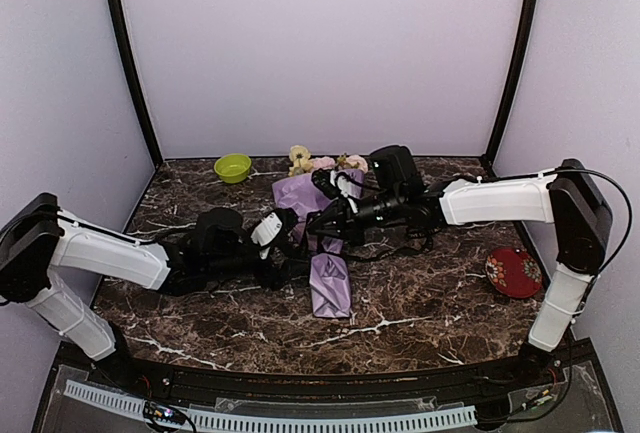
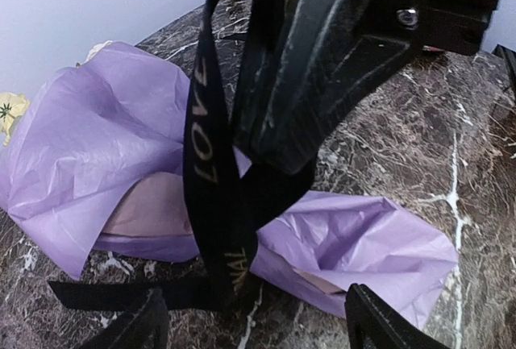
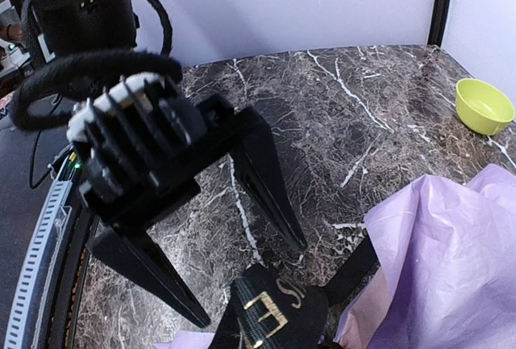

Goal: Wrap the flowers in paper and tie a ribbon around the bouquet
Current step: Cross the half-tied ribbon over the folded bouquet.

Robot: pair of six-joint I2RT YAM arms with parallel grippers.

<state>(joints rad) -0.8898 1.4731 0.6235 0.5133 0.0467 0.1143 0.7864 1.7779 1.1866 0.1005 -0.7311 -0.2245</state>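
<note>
While the paper (image 2: pixel 97 139) is already rolled around the flowers (image 1: pixel 320 163), the step in hand looks like tying. The bouquet (image 1: pixel 330 283) lies mid-worktop (image 1: pixel 430 303), blooms at its far end and its narrow end pointing near. The right tool (image 2: pixel 274 155) is clamped on the ribbon (image 2: pixel 201 123), holding a strand up from the cone's waist. A loose tail lies flat beside the paper. The left tool (image 2: pixel 256 292) stands wide open and empty, just left of the waist. Next, I judge, it must close on the raised strand at the right tool's fingers so the right tool can let go, without tearing the thin paper.
</note>
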